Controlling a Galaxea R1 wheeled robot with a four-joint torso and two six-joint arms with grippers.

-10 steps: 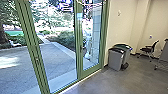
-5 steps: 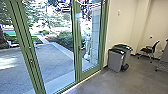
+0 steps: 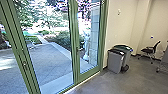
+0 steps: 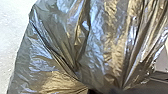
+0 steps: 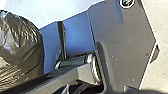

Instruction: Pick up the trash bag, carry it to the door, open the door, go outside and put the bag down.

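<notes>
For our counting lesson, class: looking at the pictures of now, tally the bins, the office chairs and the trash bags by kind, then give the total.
Bins: 2 (black-lidded bin, green-lidded bin)
Office chairs: 1 (black chair)
Trash bags: 1 (trash bag, taking both wrist views to show the same one)
Total: 4

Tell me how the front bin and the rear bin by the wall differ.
The front bin has a black lid; the rear bin has a dark green lid. The front bin stands nearer the camera with its broad side in plain sight, while the rear bin is partly hidden behind it. Both have grey bodies and stand upright on the floor.
</notes>
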